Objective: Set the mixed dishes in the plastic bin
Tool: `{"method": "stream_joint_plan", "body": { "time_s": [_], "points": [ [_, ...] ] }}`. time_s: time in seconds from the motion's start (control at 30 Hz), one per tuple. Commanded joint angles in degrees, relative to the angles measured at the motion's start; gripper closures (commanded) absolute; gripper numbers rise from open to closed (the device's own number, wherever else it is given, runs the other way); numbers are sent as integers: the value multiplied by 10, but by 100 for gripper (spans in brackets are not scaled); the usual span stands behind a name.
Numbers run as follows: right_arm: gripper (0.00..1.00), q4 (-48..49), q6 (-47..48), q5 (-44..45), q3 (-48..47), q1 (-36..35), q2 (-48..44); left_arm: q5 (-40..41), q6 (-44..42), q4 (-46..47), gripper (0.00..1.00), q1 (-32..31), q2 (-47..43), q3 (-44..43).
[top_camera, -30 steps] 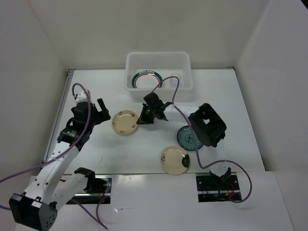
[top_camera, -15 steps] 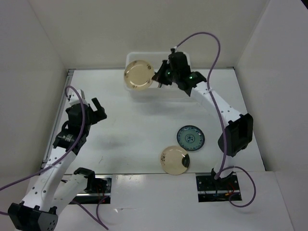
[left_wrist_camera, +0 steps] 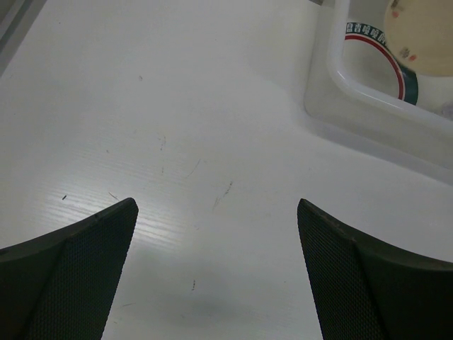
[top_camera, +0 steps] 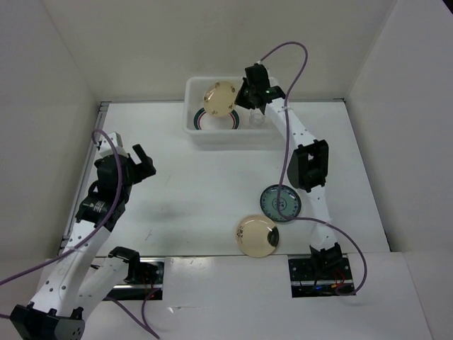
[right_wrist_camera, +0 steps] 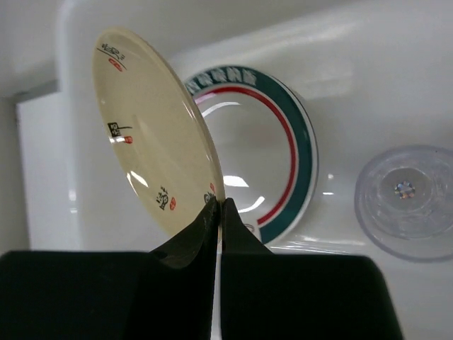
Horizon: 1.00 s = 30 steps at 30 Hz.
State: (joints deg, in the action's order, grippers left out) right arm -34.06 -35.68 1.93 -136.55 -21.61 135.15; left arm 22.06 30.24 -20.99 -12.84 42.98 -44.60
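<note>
My right gripper is shut on the rim of a cream plate, holding it tilted above the plastic bin. Inside the bin lie a white plate with a green and red rim and a clear glass cup. On the table remain a teal patterned plate and another cream plate. My left gripper hangs open over bare table at the left, holding nothing.
White walls enclose the table on three sides. The right arm's elbow hangs above the table right of centre, with its purple cable looping over the bin. Base mounts sit at the near edge.
The right gripper has carried the cream plate from the table to over the bin. The right arm's elbow has swung inward. The left arm has barely shifted.
</note>
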Motion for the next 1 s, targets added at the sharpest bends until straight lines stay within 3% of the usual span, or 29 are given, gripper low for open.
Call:
{"method": "stream_joint_plan", "body": {
  "time_s": [0.0,0.23,0.33,0.63,0.73,0.77,0.83,0.97],
  "points": [
    [100,-56,5,-8,-82,-4,43,10,2,16,0,8,-8,0],
    [100,-143,17,-3,-232,-4,156,10,2,16,0,8,-8,0],
    [99,-136,17,-3,-209,-4,156,10,2,16,0,8,-8,0],
    [84,-146,27,-8,-209,-4,158,4,2,16,0,8,-8,0],
    [73,-146,32,-8,-209,-4,152,4,2,16,0,8,-13,0],
    [64,-146,32,-8,-209,-4,145,4,2,16,0,8,-13,0],
    [58,-152,32,-8,-209,-4,131,4,2,16,0,8,-13,0],
    [35,-158,39,-8,-203,-4,88,-1,2,16,0,8,-18,0]
  ]
}}
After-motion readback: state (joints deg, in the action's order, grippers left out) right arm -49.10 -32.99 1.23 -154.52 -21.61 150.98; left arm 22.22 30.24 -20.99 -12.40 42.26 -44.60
